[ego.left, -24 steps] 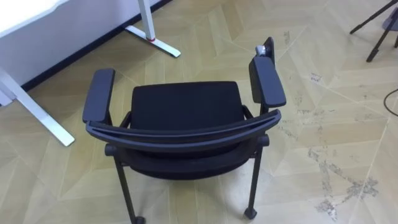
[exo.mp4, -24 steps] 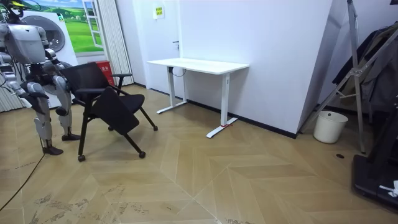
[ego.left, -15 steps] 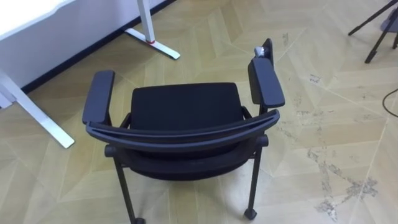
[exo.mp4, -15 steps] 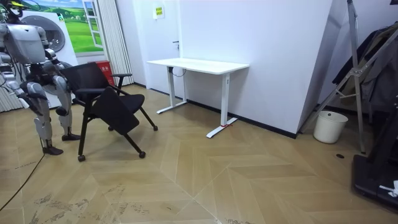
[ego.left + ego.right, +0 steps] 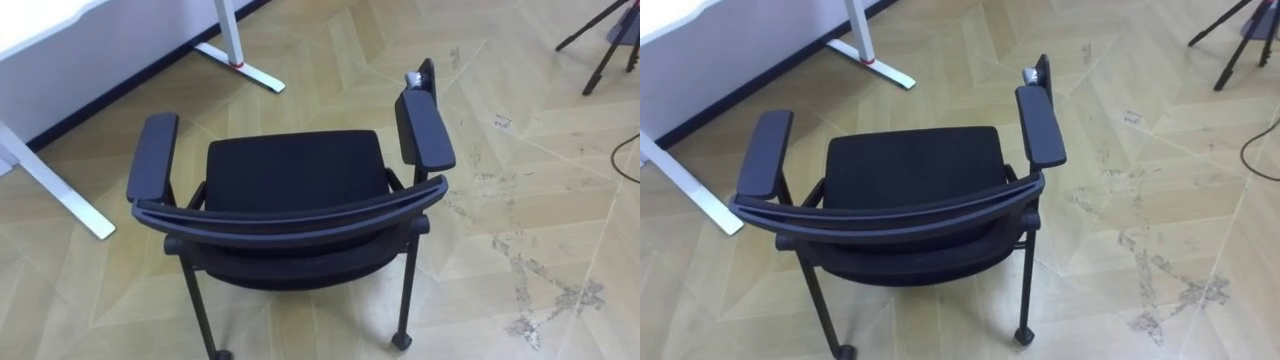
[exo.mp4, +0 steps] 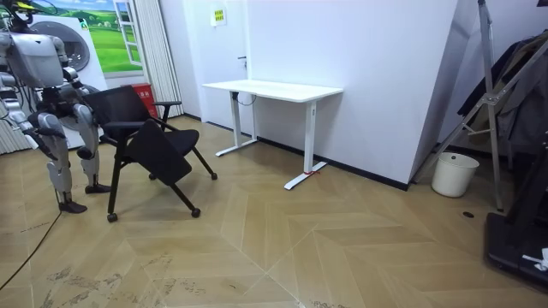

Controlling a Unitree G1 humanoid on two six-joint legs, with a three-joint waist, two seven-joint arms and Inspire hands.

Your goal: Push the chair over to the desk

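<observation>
While the robot stands on the far side of it from the white tabletop (image 5: pixel 40 25), the black chair (image 5: pixel 295 175) sits on the wood floor (image 5: pixel 520 200) a little way out from that tabletop, with none of it tucked under. The curved back bar (image 5: pixel 290 215) is the part of the chair farthest from the tabletop. One armrest (image 5: pixel 152 158) is on the side nearer the tabletop's legs (image 5: pixel 240 65), and the other armrest (image 5: pixel 424 130) is on the side away from them. A small wheel (image 5: pixel 401 341) shows at the bottom of a back leg.

I think the push has not got far yet, since the chair is well short of the tabletop. The robot is small and far off in the room view, so I cannot tell if either robot hand is touching the chair, but both are open.

To push well, each robot hand should press on the back bar, one near each end, so the chair rolls straight. A push on just one end would likely spin it. The push should be slow, because a hard shove up high could tip the chair. It helps to aim the seat at the gap between the tabletop's legs, so an armrest does not bump a leg
</observation>
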